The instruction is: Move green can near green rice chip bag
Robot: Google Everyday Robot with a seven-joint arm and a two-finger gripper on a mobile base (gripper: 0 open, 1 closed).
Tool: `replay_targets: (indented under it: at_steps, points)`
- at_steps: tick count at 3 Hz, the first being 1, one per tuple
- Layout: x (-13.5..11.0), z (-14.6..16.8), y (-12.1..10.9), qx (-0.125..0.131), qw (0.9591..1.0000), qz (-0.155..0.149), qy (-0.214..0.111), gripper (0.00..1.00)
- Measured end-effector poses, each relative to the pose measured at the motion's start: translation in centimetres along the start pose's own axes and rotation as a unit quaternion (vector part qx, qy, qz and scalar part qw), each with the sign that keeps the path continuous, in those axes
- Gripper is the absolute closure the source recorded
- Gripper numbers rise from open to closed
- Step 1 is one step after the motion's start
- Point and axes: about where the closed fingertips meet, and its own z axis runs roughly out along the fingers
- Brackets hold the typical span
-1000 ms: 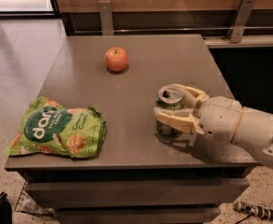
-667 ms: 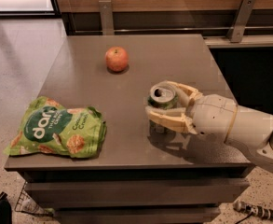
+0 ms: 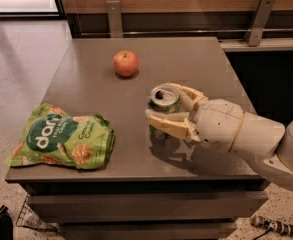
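Note:
The green can [image 3: 163,100] is dark green with a silver top and pull-tab. It is held between the two cream fingers of my gripper [image 3: 162,105], tilted slightly and lifted a little above the grey table [image 3: 86,84]. The arm reaches in from the right. The green rice chip bag [image 3: 62,142] lies flat at the table's front left, bright green with a dark oval and chip pictures. The can is to the right of the bag with a gap between them.
A red-orange apple [image 3: 125,63] sits at the back middle of the table. Metal rail brackets [image 3: 114,17] stand behind the table. A wire basket [image 3: 31,216] and a cable lie on the floor below.
My gripper has carried the can leftward across the table toward the bag. The bag and the apple have not moved.

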Motion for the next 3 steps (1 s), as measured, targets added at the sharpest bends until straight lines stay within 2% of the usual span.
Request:
replay_targets:
  at_steps: [1, 2, 3]
  points:
    - [1.5, 0.5, 0.0, 0.006, 0.9990, 0.045, -0.008, 1.00]
    - [3.2, 0.7, 0.3, 0.017, 0.9967, 0.079, 0.005, 1.00]
    - [3.4, 0.8, 0.4, 0.019, 0.9962, 0.085, 0.009, 0.87]
